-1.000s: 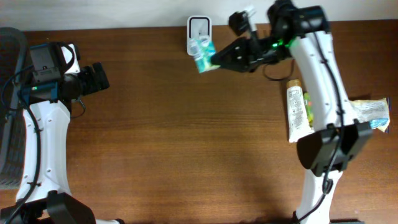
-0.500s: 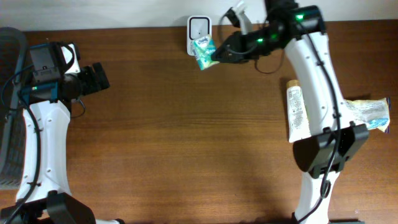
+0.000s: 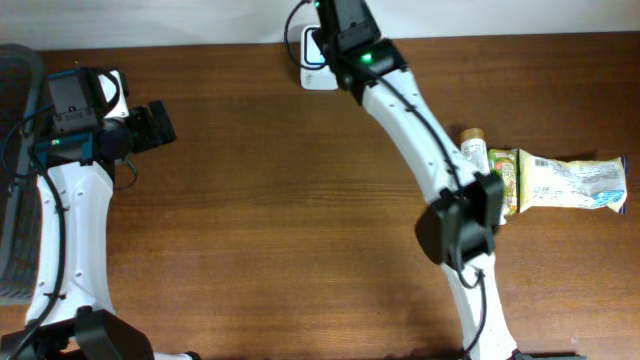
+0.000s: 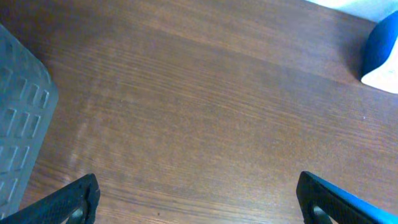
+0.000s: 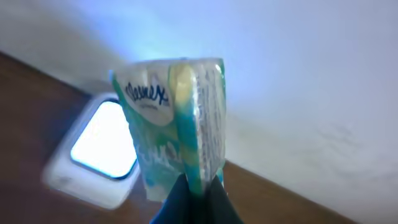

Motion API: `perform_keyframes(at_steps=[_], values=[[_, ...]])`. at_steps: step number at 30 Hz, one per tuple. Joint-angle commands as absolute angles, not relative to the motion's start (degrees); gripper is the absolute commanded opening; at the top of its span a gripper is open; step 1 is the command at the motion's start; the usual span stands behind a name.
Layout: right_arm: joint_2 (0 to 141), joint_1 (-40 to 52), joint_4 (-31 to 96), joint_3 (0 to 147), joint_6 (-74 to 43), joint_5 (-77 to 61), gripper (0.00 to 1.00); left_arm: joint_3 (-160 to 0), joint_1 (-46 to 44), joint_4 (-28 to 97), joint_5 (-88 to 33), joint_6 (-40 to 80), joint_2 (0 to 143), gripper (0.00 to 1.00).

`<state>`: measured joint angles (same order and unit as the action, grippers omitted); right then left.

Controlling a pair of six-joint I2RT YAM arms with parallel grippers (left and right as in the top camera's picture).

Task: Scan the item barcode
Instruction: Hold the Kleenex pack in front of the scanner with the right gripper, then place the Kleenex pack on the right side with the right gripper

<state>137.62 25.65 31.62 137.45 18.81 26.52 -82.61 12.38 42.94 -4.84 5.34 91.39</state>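
Observation:
The item is a green and white Kleenex tissue pack (image 5: 177,121), standing upright in the right wrist view. My right gripper (image 5: 198,190) is shut on its lower edge. Just left of and behind it lies the white barcode scanner (image 5: 93,168) with its window lit, at the table's back edge. From overhead my right arm (image 3: 400,100) reaches across to the scanner (image 3: 309,72) and hides the pack. My left gripper (image 3: 160,125) hovers at the far left. Its jaws stand wide apart over bare wood (image 4: 202,208).
A white tube (image 3: 473,146), a green pack (image 3: 506,180) and a pale snack bag (image 3: 570,185) lie at the right. A grey basket (image 3: 15,200) sits at the left edge, also the grey basket (image 4: 18,124) in the left wrist view.
My right arm has swung left with the tissue pack, from beside the scanner to over it. The green pack and snack bag at the right are now uncovered. The left arm has not moved.

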Motion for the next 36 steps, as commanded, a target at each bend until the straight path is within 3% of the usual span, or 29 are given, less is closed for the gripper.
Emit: perform_keyframes(at_steps=[1,4,22,26,33,36], values=[[142.17,25.54,26.59,137.78,30.39,32.42,0.04,-82.61,12.43,42.76,-4.64,4.62,91.29,0.99],[146.08,25.54,21.98,137.78,35.81,32.34,0.04,-82.61,12.43,42.76,-4.64,4.62,91.29,0.99],[148.59,26.81,22.06,135.85,35.00,25.10,0.04,-82.61,12.43,42.76,-4.64,4.60,91.29,0.99],[144.77,28.21,24.80,135.87,27.00,14.37,0.04,-82.61,12.43,42.76,-4.64,4.62,91.29,0.99],[130.41,26.57,32.93,135.94,3.31,-14.81,0.04,-82.61,12.43,42.76,-4.64,4.60,91.29,0.99],[124.79,23.70,38.52,135.94,-2.17,-18.92,0.04,-82.61,12.43,42.76,-4.64,4.60,91.29,0.99]])
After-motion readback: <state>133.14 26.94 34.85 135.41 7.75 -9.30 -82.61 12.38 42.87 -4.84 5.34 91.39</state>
